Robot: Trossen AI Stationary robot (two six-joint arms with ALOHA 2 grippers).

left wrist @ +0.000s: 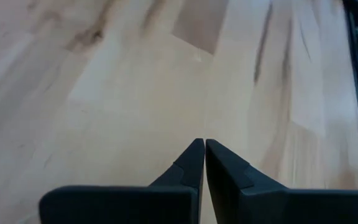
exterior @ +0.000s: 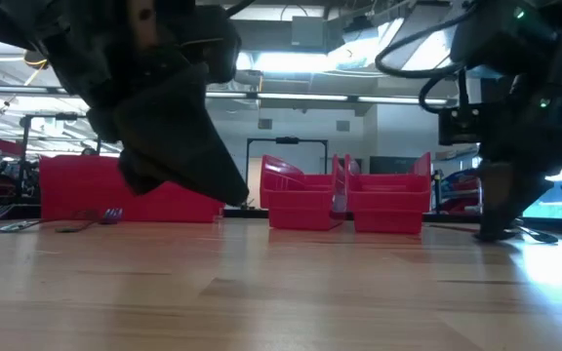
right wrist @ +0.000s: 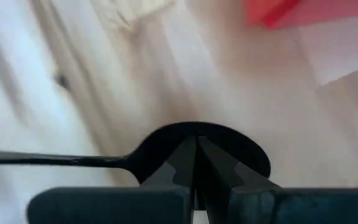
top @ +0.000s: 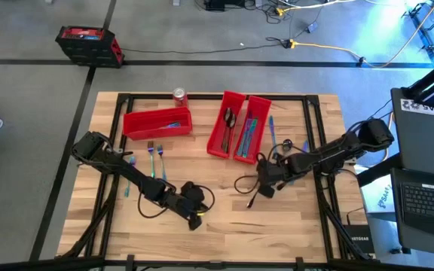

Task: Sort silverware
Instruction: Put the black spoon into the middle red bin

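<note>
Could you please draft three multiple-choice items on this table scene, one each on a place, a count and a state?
1. Where does the soda can stand?
A. At the table's far edge, beside the lone bin
B. Inside a bin
C. Between the two arms

2. How many red bins are on the table?
A. One
B. Three
C. Five

3. How do the left gripper's fingers stand?
A. Wide open
B. Shut on a fork
C. Shut, holding nothing

Key: 1 A, the high view shows the can by the lone bin's far corner. 2 B, one bin lies alone and a pair sits side by side. 3 C, the left wrist view shows the tips together over bare wood.
</note>
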